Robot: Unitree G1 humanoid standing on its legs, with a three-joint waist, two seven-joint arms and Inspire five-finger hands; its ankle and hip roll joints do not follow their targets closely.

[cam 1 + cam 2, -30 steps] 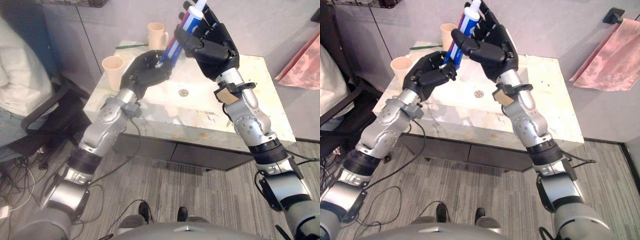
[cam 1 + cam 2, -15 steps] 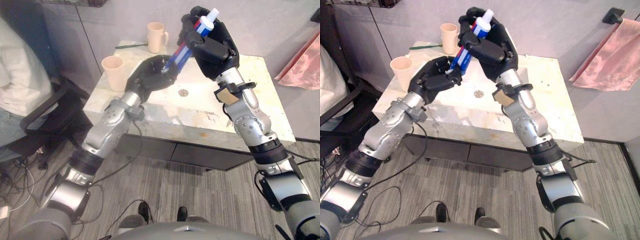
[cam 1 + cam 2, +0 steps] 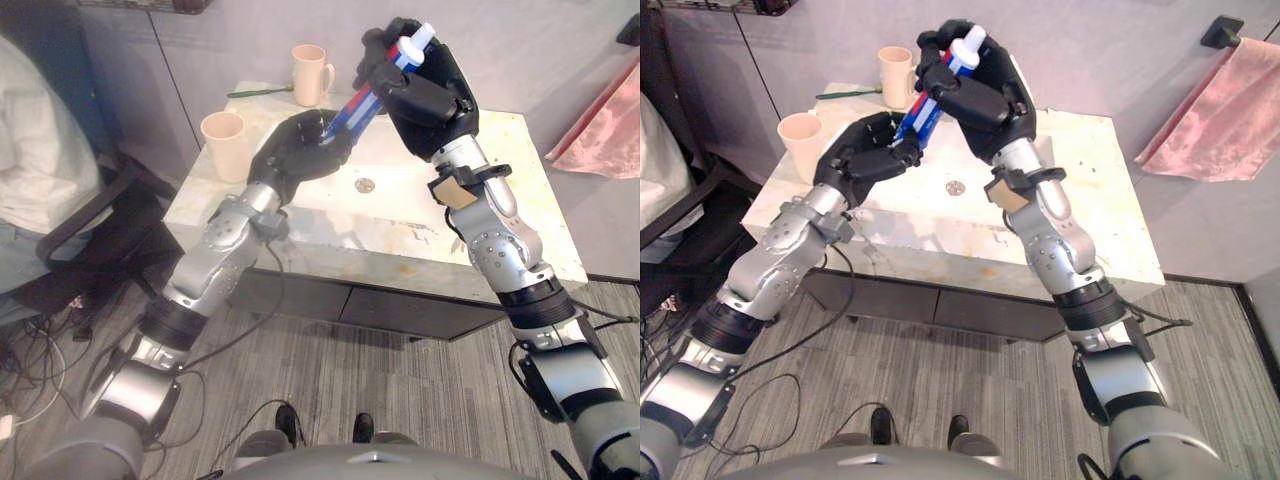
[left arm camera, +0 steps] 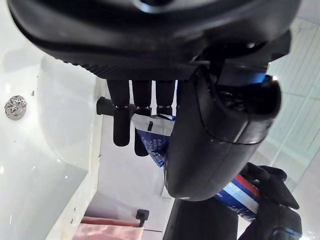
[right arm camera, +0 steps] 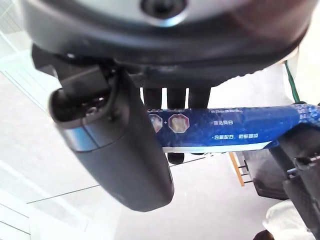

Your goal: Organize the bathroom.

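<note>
A blue toothpaste tube [image 3: 358, 101] with red and white stripes and a white cap is held slantwise above the sink basin [image 3: 385, 200]. My right hand [image 3: 437, 98] is curled round its upper end, just below the cap. My left hand [image 3: 297, 152] pinches the flat lower end between thumb and fingers. In the right wrist view the tube [image 5: 225, 131] runs across behind the thumb. In the left wrist view its crimped end [image 4: 152, 141] sits between thumb and fingers [image 4: 121, 120].
On the marble counter [image 3: 520, 230] stand a beige cup [image 3: 224, 140] at the left edge and a beige mug [image 3: 310, 72] at the back. A green toothbrush [image 3: 262, 91] lies beside the mug. A pink towel [image 3: 1220, 115] hangs at the right. A dark chair [image 3: 85, 235] stands at the left.
My right hand went from straight fingers beside the tube to fingers curled round its upper end. The tube tilted further over to the right, and my left hand stayed on the lower end.
</note>
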